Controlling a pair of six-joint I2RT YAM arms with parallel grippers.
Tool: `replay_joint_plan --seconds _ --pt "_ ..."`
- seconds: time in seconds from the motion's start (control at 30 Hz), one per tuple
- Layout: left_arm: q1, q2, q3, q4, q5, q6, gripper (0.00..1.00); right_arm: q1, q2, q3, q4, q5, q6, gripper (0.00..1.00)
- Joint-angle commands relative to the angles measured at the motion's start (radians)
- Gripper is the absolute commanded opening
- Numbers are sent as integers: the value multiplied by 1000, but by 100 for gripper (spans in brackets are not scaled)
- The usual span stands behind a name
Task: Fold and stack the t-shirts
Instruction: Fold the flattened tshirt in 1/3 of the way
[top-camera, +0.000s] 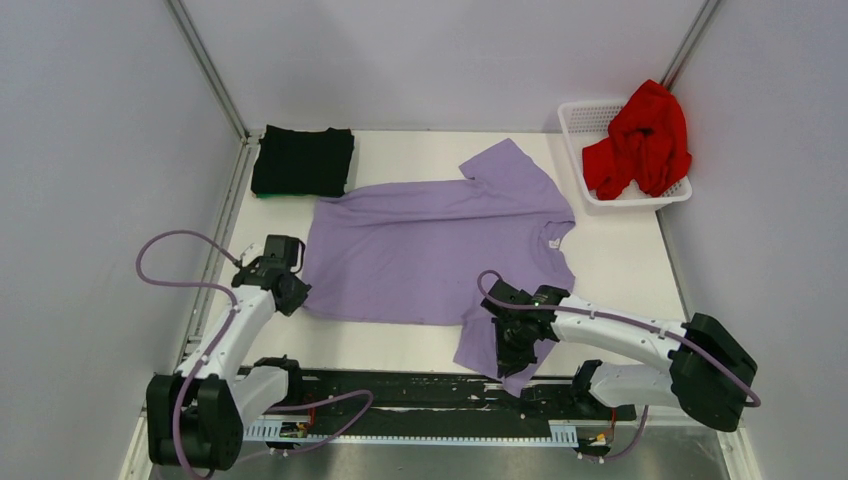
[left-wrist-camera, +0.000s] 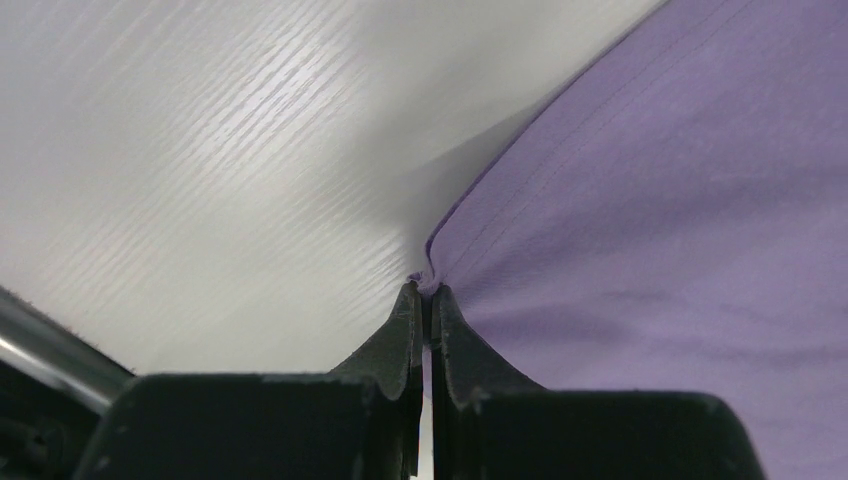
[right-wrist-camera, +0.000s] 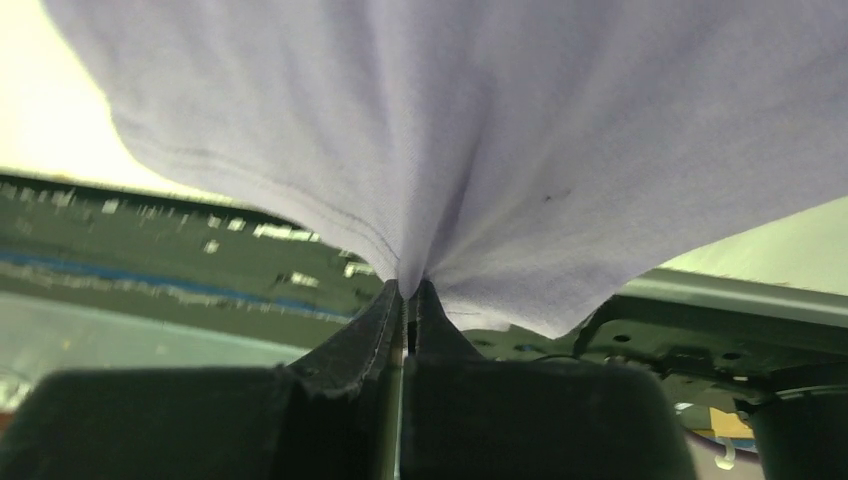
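A lavender-purple t-shirt (top-camera: 440, 245) lies spread flat across the middle of the table, neck to the right. My left gripper (top-camera: 295, 297) is shut on the shirt's near-left hem corner (left-wrist-camera: 428, 280). At the near sleeve my right gripper (top-camera: 517, 345) is shut too, pinching a fold of the purple cloth (right-wrist-camera: 408, 285), which drapes over the table's near edge. A black t-shirt (top-camera: 303, 160) sits folded at the far left corner. A bright red t-shirt (top-camera: 640, 140) is bunched in the basket.
The white lattice basket (top-camera: 580, 115) stands at the far right, against the wall. A black rail with the arm bases (top-camera: 400, 395) runs along the near edge. Metal frame posts rise at the back corners.
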Motion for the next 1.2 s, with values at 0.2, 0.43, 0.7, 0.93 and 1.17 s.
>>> replay_joint_plan --seconds 0.2,0.43,0.7,0.93,1.17 --pt "1 -343 -42 -259 -34 -162 0 122 -102 6 -46 -290 -56 0" --pt "0 -387 -23 -259 -34 -142 0 107 -134 63 -79 -242 -81 0" --pt "1 -282 -8 -105 4 -100 0 -112 -121 156 -48 -162 -227 0" --pt "1 -82 45 26 15 -82 0 -296 -76 262 -16 -112 -359 0" --pt "1 73 123 84 -27 -71 0 -449 11 344 2 -100 -459 0"
